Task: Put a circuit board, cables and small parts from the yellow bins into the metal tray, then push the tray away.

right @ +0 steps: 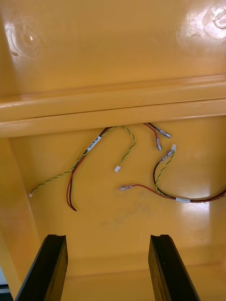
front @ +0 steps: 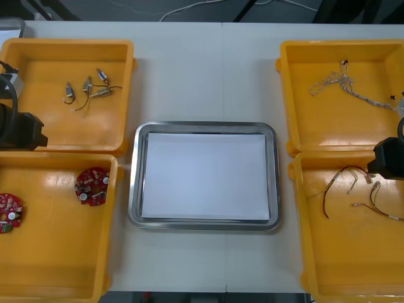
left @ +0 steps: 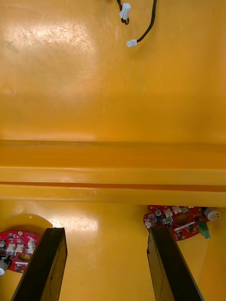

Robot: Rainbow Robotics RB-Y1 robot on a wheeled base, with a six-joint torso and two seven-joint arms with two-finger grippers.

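Read as a dial in the front view, the left arm (front: 19, 129) sits over the ridge where the two left yellow bins (front: 38, 265) meet. The nearer round red circuit board (front: 93, 186) lies at about 4 o'clock from it, and a second board (front: 9, 211) at about 6 o'clock. In the left wrist view the left gripper (left: 106, 231) is released, fingers (left: 47, 263) spread wide and empty. The first board is just past one fingertip and the second board is beside the other, so neither is between them. I judge the board is the left arm's pick. Being round, it has no long axis to line up with. What matters is that it lies close to the bin's tray-side wall and far wall, with bare floor only from 6 round to 9 o'clock, so the fingers have more room there. The right arm (front: 390, 158) is over the right bins' shared wall. The right gripper (right: 107, 237) is likewise spread and empty, with the red and yellow cables (right: 117, 174) ahead of its fingertips, strung roughly 9 to 3 across the floor. The metal tray (front: 134, 189), white inside, holds nothing, with bare table toward 12 o'clock.
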